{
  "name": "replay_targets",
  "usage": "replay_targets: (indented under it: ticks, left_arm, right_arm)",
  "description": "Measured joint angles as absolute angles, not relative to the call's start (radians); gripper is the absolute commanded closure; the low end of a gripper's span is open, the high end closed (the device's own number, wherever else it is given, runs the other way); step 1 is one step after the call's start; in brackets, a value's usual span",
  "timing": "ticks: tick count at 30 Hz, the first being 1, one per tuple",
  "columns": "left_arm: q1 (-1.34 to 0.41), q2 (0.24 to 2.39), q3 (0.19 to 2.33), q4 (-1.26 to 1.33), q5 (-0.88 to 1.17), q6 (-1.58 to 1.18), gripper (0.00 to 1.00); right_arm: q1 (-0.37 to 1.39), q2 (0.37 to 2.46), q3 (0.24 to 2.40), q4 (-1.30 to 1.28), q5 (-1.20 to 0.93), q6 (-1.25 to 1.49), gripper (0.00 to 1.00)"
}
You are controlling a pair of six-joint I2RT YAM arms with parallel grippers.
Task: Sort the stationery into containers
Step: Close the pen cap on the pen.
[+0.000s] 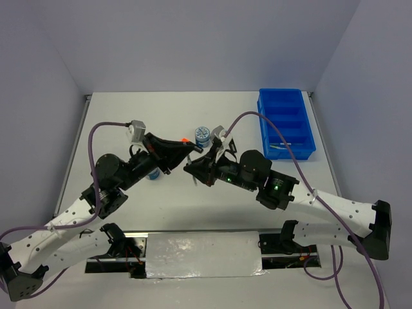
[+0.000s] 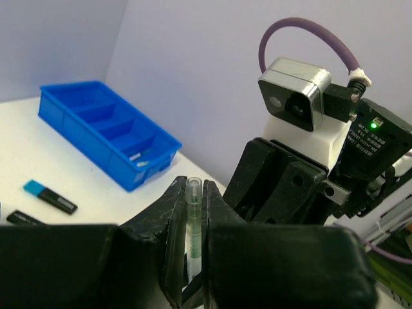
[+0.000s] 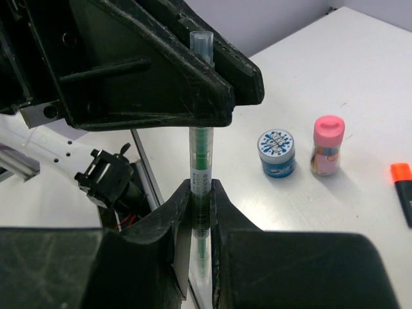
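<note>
Pen (image 3: 201, 158), clear-barrelled with green inside, hangs above the middle of the tabletop (image 1: 129, 122), gripped from both ends. In the right wrist view it runs from 6 to 12 o'clock: the right jaws are clenched on its lower part and the left jaws are clamped on its upper part, with the tip poking out on top. Seen from above, the blue tray (image 1: 288, 122) sits at 2 o'clock from the meeting jaws, and a thin pale item lies in its nearest compartment. A blue-white tub (image 3: 277, 153) stands on the tabletop at 9 o'clock of the pen. The pink bottle (image 3: 327, 145) is just beside the tub, and an orange-capped highlighter (image 3: 402, 190) lies farther out. A blue-capped highlighter (image 2: 50, 196) lies at 7 o'clock of the tray.
</note>
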State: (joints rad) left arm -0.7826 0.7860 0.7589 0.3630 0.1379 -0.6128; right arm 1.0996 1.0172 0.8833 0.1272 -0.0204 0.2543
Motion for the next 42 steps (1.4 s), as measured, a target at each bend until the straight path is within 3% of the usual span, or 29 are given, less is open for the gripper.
replay_targets:
  ticks: [23,27,34,38,39,41,42]
  left_arm:
    - [-0.802,0.761,0.501,0.878,-0.108,-0.689,1.0]
    - [-0.825,0.743,0.539,0.757,-0.148,-0.671,1.0]
    - [-0.863,0.79,0.811,0.262,-0.155,-0.5,0.99]
    - [-0.867,0.849,0.914,0.142,-0.146,-0.439,0.71]
    - [-0.868,0.853,0.926,0.124,-0.148,-0.436,0.57]
    - [-0.879,0.862,0.945,0.09,-0.156,-0.447,0.44]
    - [-0.888,0.87,0.958,0.065,-0.173,-0.454,0.18]
  right_arm:
    - [1.024,1.351,1.509,-0.506,-0.173,0.139,1.0]
    - [1.02,1.343,1.468,-0.487,-0.176,0.15,1.0]
    - [1.0,1.224,1.156,-0.102,-0.202,0.232,1.0]
    - [0.99,1.196,1.084,0.013,-0.192,0.267,1.0]
    - [0.989,1.191,1.07,0.027,-0.187,0.273,1.0]
    - [0.983,1.188,1.048,0.054,-0.174,0.283,1.0]
    - [0.979,1.19,1.034,0.075,-0.173,0.294,1.0]
